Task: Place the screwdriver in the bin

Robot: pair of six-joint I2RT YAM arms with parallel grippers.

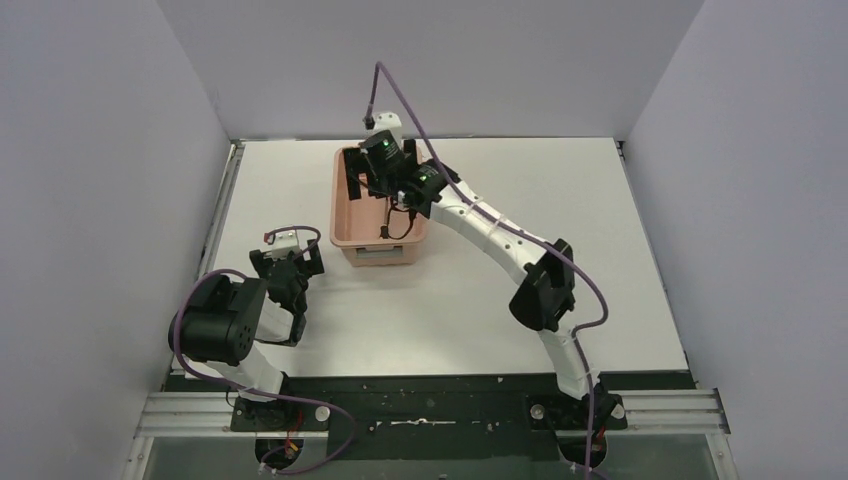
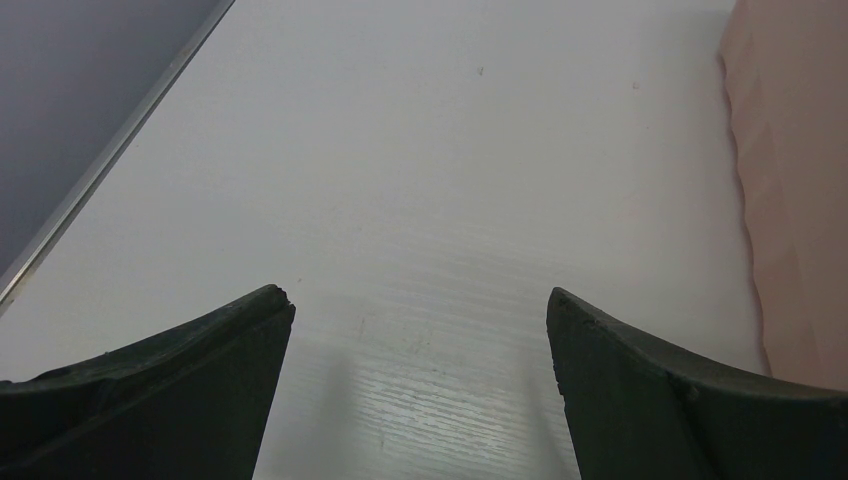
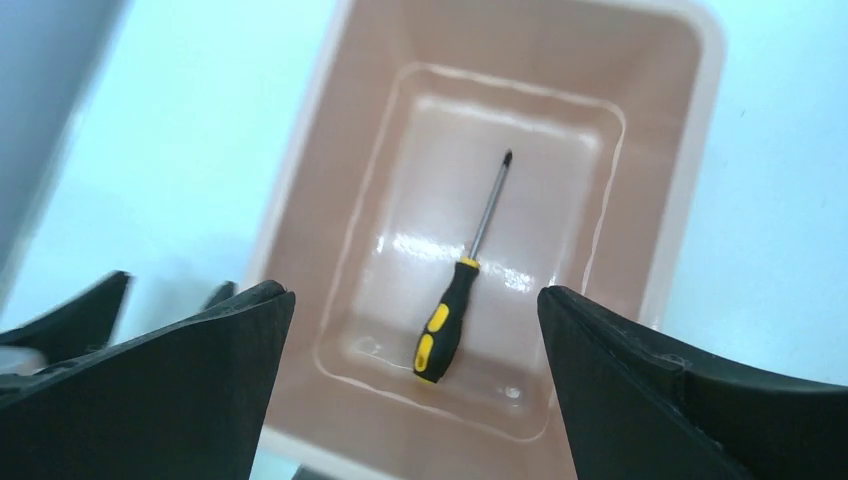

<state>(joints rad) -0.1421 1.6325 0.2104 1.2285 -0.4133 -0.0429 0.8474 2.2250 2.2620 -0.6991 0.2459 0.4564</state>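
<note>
The screwdriver (image 3: 446, 318), with a black and yellow handle and a thin dark shaft, lies flat on the floor of the salmon-pink bin (image 3: 692, 170), tip pointing to the far end. My right gripper (image 3: 415, 300) hangs open and empty above the bin's far half, not touching the screwdriver. In the top view the right gripper (image 1: 378, 188) covers the middle of the bin (image 1: 344, 205), and I cannot make out the screwdriver there. My left gripper (image 1: 288, 260) is open and empty over bare table left of the bin; its wrist view (image 2: 420, 305) shows the bin's side wall (image 2: 795, 200) at the right.
The white table (image 1: 560, 200) is enclosed by grey walls on three sides. A metal strip (image 2: 100, 165) runs along the left table edge. The right arm's purple cable (image 1: 440, 140) loops above the bin.
</note>
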